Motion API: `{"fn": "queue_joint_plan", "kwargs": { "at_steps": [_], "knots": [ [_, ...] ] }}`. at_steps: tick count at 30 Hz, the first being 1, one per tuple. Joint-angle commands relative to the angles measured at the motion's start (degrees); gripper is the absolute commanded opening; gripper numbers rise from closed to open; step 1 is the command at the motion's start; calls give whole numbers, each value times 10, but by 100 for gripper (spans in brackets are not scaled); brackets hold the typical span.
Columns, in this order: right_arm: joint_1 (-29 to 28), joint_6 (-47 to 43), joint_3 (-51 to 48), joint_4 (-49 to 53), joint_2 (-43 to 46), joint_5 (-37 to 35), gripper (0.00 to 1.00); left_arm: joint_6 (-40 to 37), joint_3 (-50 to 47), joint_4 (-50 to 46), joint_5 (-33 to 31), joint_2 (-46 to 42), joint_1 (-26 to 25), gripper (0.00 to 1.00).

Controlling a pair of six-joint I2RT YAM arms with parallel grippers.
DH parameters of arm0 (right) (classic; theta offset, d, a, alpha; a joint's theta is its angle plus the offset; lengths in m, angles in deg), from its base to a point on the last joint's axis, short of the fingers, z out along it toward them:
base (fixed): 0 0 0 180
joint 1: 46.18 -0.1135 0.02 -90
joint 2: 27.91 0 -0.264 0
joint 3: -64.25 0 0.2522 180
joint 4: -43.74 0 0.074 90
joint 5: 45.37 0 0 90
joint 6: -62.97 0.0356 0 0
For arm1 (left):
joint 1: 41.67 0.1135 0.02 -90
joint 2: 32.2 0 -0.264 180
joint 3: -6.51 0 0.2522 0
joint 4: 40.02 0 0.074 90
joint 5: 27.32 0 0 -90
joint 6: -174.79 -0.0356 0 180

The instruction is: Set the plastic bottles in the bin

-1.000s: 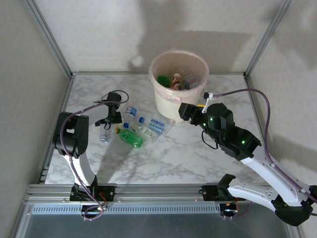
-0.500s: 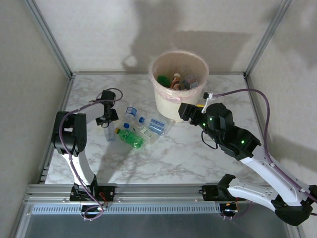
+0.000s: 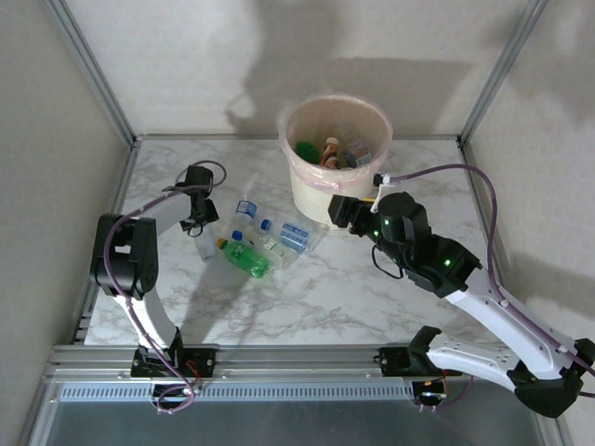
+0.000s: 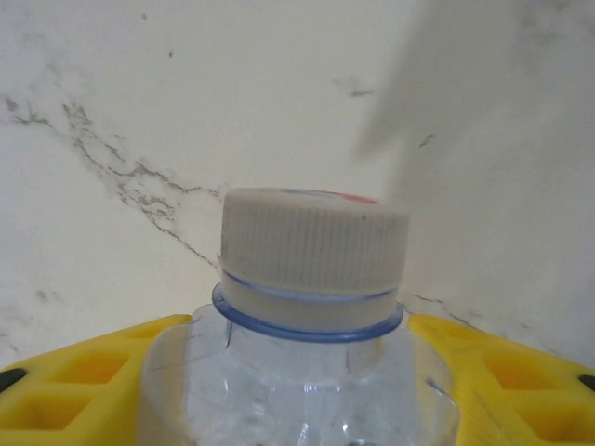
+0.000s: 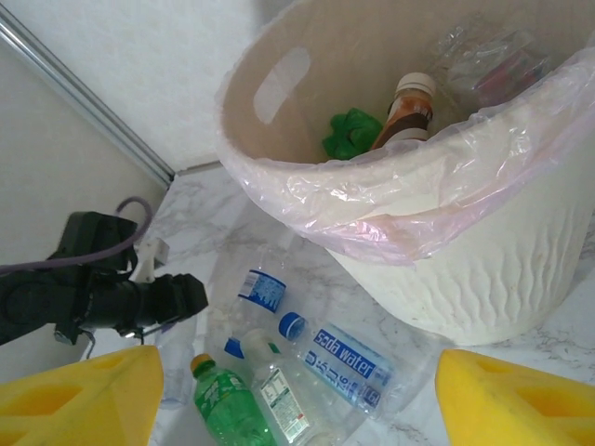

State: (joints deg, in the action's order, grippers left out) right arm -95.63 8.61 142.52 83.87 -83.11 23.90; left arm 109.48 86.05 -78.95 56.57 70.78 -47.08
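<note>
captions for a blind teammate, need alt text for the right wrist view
A bin lined with a pinkish bag holds a brownish bottle and a green bottle. Beside it on the marble table lie clear bottles and a green one, framed by the right arm's open yellow fingers.

Overhead plus wrist close-ups; shared table

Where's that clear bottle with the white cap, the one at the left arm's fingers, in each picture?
Top external: clear bottle, left of the bottle pile.
Left wrist: centre, close up, between yellow fingers.
Right wrist: lower left.
Shared landmark: the marble table.
</note>
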Motion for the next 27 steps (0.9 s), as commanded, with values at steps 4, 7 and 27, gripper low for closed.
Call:
{"fn": "queue_joint_plan", "kwargs": {
  "at_steps": [4,7,27],
  "knots": [
    [-15,-5,24,-14,-14,10,77,25,13,-24,38,-98,4,55],
    [-19,-11,33,-16,-22,9,77,35,42,-40,61,-148,4,55],
    [-77,-50,177,-53,-193,145,94,245,136,100,289,-257,-167,57]
  ]
}}
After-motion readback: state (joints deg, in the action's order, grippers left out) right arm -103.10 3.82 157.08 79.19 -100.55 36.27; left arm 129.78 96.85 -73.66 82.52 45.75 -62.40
